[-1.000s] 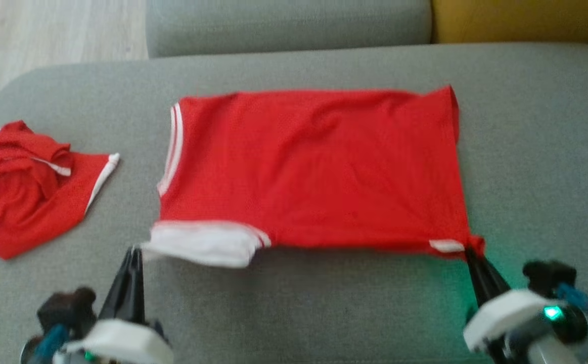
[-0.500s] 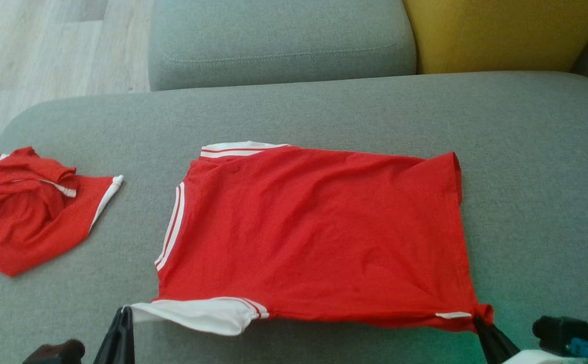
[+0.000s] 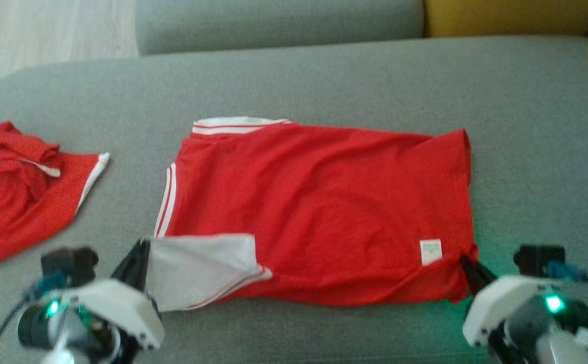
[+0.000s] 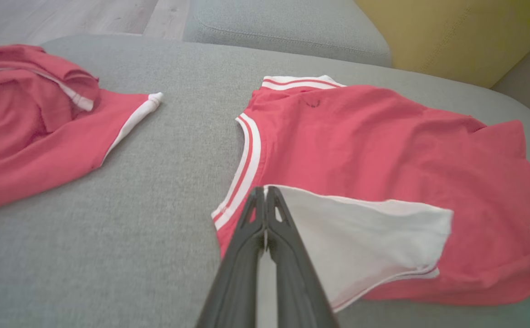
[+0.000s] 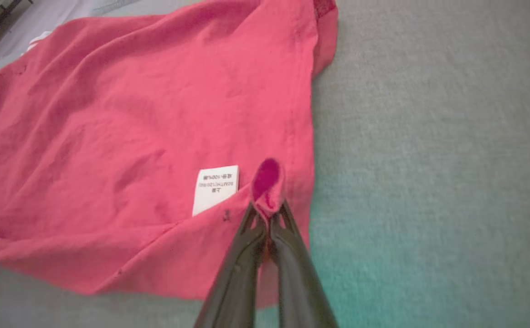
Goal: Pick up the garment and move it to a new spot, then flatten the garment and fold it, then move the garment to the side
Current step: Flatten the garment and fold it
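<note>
- Garment (image 3: pixel 319 212), red with white trim, lies spread on the grey seat cushion (image 3: pixel 324 76). Its near edge meets both grippers, one at each near corner.
- Left gripper (image 3: pixel 142 248): fingers pressed together on the near left corner. A white flap (image 3: pixel 200 270) is turned over onto the red cloth there. In the left wrist view we see the tips pinching the flap's corner.
- Right gripper (image 3: pixel 464 264): fingers closed on the near right corner. In its wrist view we note a small red fold bunched between the tips, with a white label (image 3: pixel 431 252) just beside it.
- Both arms come in from the near side, low over the cushion. The fingers point up the head view and lean slightly inward.
- Past the grips the cloth lies mostly flat with light wrinkles. We see striped white trim (image 3: pixel 238 125) at the far left edge.
- Well apart to the left, a second red garment (image 3: pixel 15 187) lies crumpled.
- Farthest: grey back cushion (image 3: pixel 278 23), yellow cushion (image 3: pixel 511 15), pale wood floor (image 3: pixel 46 30).
</note>
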{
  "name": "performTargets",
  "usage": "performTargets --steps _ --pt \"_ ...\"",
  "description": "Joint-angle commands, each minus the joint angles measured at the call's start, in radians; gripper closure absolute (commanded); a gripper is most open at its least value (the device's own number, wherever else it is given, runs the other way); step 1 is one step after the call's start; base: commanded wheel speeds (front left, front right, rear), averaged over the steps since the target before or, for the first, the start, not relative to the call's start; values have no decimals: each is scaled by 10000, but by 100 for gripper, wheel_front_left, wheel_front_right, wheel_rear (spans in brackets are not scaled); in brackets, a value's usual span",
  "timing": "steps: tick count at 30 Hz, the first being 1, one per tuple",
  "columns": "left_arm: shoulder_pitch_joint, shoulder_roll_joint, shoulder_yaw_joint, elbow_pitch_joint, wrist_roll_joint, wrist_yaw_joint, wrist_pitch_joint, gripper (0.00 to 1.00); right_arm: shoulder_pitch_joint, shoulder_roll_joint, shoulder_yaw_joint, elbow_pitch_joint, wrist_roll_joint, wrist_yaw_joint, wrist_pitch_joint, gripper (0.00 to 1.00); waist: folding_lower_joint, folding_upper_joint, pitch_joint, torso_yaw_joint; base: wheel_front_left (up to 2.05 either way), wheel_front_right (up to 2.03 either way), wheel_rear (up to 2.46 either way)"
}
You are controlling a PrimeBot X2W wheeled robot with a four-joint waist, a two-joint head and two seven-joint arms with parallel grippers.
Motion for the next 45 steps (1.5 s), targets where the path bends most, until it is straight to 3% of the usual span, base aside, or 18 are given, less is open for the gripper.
performTargets --steps 1,7,13,14,15,16,17,18,23,28,34,45 --pt "-1071 166 319 128 -119 -140 81 100 -901 -234 338 112 -34 73 -165 100 1 -1 330 -87 0 0 0" --pt "-2457 163 269 1816 -278 -495 -295 100 -2124 -470 438 1369 4 73 -920 100 1 -1 754 -96 0 0 0" --pt "-3197 29 436 2908 -334 -709 -1670 100 -2606 -500 558 2053 213 73 -1668 100 1 -1 1009 -125 0 0 0" --pt "-3262 -21 455 3045 -353 -742 -1929 100 -2626 -501 597 2160 277 73 -1709 66 1 -1 1032 -124 0 0 0" --pt "-3262 -21 455 3045 -353 -742 -1929 100 -2626 -501 597 2160 277 73 -1709 66 1 -1 1032 -124 0 0 0" --pt "-3321 -78 475 3167 -381 -783 -2198 64 -2645 -502 614 2237 326 73 -1777 13 1 -1 1068 -129 0 0 0" --pt "-3364 -119 448 3304 -394 -867 -2433 4 -2639 -525 623 2322 330 73 -1835 0 1 -1 1086 -125 0 0 0" --pt "-3390 -160 428 3438 -411 -938 -2650 0 -2621 -539 632 2390 345 73 -1908 0 1 -1 1104 -115 0 0 0" --pt "-3343 -281 484 3888 -300 -988 -3925 0 -2350 -475 512 2151 225 73 -2825 0 1 -1 1159 -129 0 0 0" --pt "-2758 -311 632 3468 485 -197 -5173 0 -1745 -366 439 875 -673 73 -4588 0 1 -1 1030 -247 0 0 0" --pt "-1709 -460 506 2200 1119 374 -5402 0 -1185 -230 554 -550 -1279 73 -5664 0 1 -1 808 -353 0 0 0" --pt "-577 -417 68 1500 1438 577 -5089 0 -16 -92 1187 -1828 -1185 73 -5640 0 1 -1 494 -361 0 0 0"
